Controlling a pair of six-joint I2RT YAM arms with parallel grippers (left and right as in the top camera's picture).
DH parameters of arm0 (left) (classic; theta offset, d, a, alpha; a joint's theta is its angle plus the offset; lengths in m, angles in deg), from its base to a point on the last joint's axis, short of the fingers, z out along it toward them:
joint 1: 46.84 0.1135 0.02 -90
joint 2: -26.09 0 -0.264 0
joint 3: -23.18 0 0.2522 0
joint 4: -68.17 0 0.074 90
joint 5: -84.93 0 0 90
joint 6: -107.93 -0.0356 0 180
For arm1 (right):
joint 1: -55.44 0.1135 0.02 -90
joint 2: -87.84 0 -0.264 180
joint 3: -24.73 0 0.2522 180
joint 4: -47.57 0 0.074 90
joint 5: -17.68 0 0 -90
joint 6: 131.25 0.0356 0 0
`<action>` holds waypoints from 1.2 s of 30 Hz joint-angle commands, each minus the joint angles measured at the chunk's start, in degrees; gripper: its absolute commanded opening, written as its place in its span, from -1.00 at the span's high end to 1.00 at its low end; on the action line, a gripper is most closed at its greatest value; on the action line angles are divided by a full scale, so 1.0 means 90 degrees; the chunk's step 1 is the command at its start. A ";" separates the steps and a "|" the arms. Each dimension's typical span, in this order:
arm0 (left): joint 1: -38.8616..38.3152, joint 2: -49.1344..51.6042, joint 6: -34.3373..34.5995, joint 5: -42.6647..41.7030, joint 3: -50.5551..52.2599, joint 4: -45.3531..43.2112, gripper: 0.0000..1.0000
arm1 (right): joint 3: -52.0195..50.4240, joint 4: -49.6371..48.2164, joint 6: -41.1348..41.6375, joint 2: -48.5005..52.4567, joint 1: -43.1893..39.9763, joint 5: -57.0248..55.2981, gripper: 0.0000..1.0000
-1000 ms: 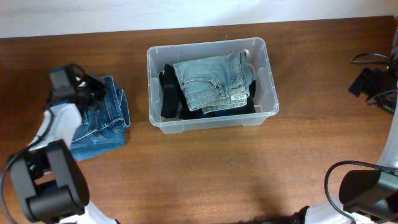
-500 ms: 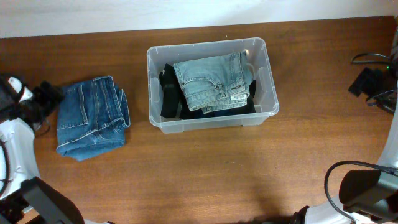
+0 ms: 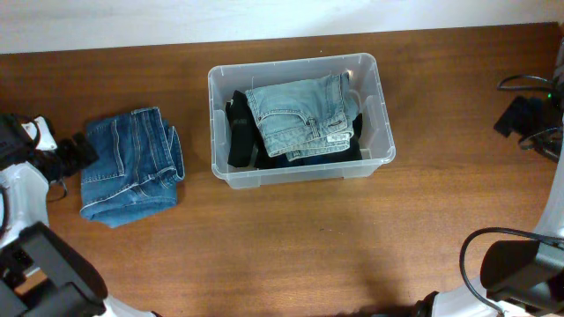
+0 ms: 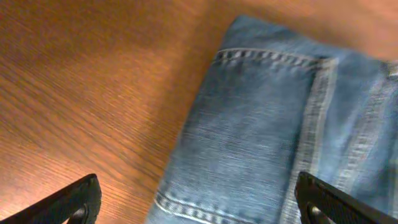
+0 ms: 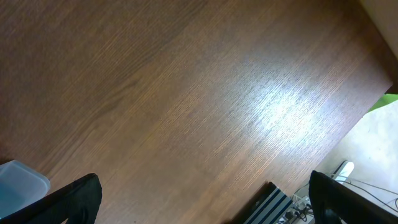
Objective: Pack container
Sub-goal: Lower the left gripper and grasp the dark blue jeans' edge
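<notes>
The clear container (image 3: 214,132) stands at the middle back of the table. Folded light-blue jeans (image 3: 300,114) lie in it on top of a black garment (image 3: 240,134). Left of it, a folded pair of dark-blue jeans (image 3: 132,167) lies on the table. My left gripper (image 3: 75,151) is at that pile's left edge, open and holding nothing. In the left wrist view the dark-blue jeans (image 4: 261,137) fill the right side, and my left gripper (image 4: 199,208) straddles their edge. My right gripper (image 3: 515,114) is open over bare wood at the far right.
The right wrist view shows my right gripper (image 5: 208,202) over the wooden table (image 5: 186,93), a container corner (image 5: 18,183) at the lower left, and a striped block (image 5: 280,205) with cables past the table's edge. Cables (image 3: 529,84) lie at the far right.
My left gripper was shut over the dark-blue jeans. It has opened and pulled back to the left of the pile, which stays on the table. The right arm has not moved.
</notes>
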 commanded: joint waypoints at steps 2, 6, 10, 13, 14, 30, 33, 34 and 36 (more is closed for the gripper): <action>0.0022 0.0352 -0.0447 0.0087 0.0005 -0.0034 -0.98 | 0.0012 0.0002 -0.0017 0.0046 -0.0012 -0.0075 -0.97; 0.0022 0.0580 -0.0447 -0.0129 0.0005 -0.0032 -0.98 | 0.0012 0.0002 -0.0017 0.0046 -0.0012 -0.0075 -0.97; 0.0027 0.0801 -0.0442 -0.0299 0.0005 -0.0002 -0.98 | 0.0012 0.0002 -0.0017 0.0046 -0.0012 -0.0075 -0.97; 0.0036 0.0962 -0.0442 -0.0403 0.0007 0.0019 -0.99 | 0.0012 0.0002 -0.0017 0.0046 -0.0012 -0.0075 -0.97; 0.0034 0.1025 -0.0442 -0.0413 0.0005 0.0019 -0.98 | 0.0012 0.0002 -0.0017 0.0046 -0.0012 -0.0075 -0.97; 0.0039 0.1433 -0.0444 -0.1528 0.0022 0.0223 -0.98 | 0.0012 0.0002 -0.0017 0.0046 -0.0012 -0.0075 -0.97; 0.0039 0.1433 -0.0444 -0.1790 0.0022 0.0274 -0.98 | 0.0012 0.0002 -0.0017 0.0046 -0.0012 -0.0075 -0.97; 0.0039 0.1433 -0.0444 -0.1870 0.0022 0.0282 -0.97 | 0.0012 0.0002 -0.0017 0.0046 -0.0012 -0.0075 -0.97; 0.0039 0.1433 -0.0444 -0.2042 0.0022 0.0325 -0.87 | 0.0012 0.0002 -0.0017 0.0046 -0.0012 -0.0075 -0.97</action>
